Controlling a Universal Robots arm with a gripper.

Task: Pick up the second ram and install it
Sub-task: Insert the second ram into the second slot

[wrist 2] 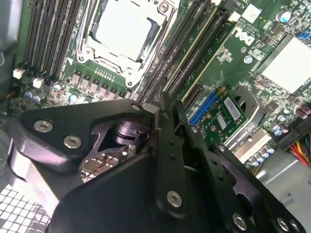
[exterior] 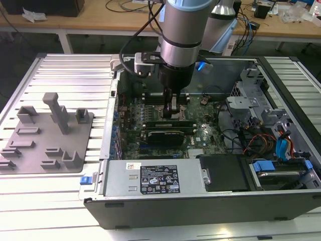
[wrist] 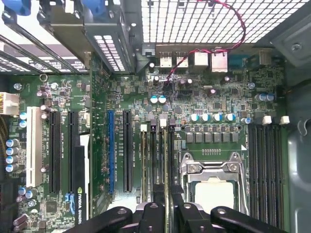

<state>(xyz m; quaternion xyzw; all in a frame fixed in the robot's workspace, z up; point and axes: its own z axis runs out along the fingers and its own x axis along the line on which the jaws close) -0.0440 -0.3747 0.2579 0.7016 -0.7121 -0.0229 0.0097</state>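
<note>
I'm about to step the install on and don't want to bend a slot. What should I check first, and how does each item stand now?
1. Gripper down inside the case, over the ram slots beside the CPU socket: ok.
2. Gripper lined up along the slots, in both wrist views: ok.
3. The second ram in the grip: cannot tell.
4. The second ram fully seated in its slot: cannot tell.
5. White end clips latched: cannot tell.
6. Red cable lying away from the slots: ok.
</note>
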